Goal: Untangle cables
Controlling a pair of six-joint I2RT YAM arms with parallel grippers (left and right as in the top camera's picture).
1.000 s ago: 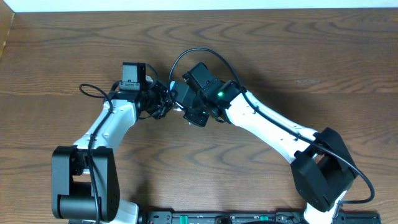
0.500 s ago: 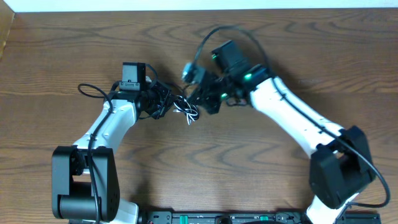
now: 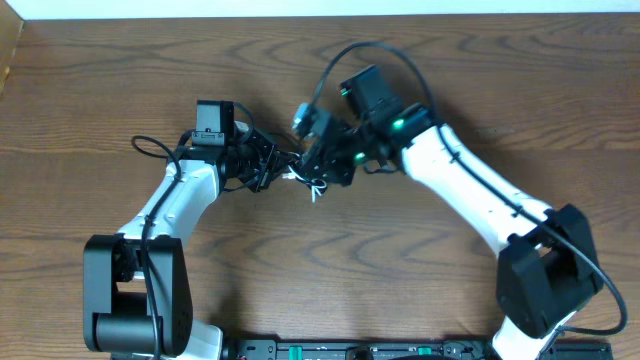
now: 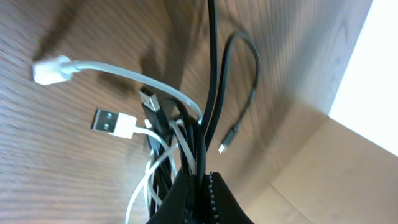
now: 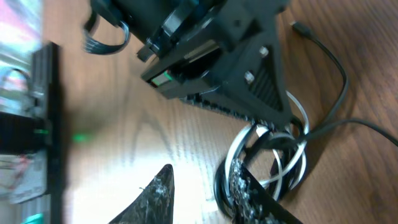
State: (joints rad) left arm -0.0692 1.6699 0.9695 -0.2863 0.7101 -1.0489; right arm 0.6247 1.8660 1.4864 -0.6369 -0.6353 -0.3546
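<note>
The left fingers (image 4: 198, 182) are closed on a bundle of both cables. From this pinch the white cable (image 4: 130, 73) arcs out over the wooden desk (image 4: 74, 180) and ends in a small white plug (image 4: 50, 70). A white USB-A plug (image 4: 112, 121) lies just beside a black USB plug (image 4: 149, 99). The black cable (image 4: 256, 74) loops upward and comes back down to a tiny connector (image 4: 232, 132).

In the overhead view the tangle (image 3: 298, 172) sits between the left gripper (image 3: 262, 162) and the right gripper (image 3: 320, 165), near the middle of the desk, with a white loop (image 3: 315, 188) trailing below.

In the right wrist view the right fingers (image 5: 155, 196) stand apart with part of the cable loops between them. The coiled loops (image 5: 277, 155) lie just beside one finger. A small green-and-white label (image 5: 163, 78) on the left gripper's housing is too blurred to read.
</note>
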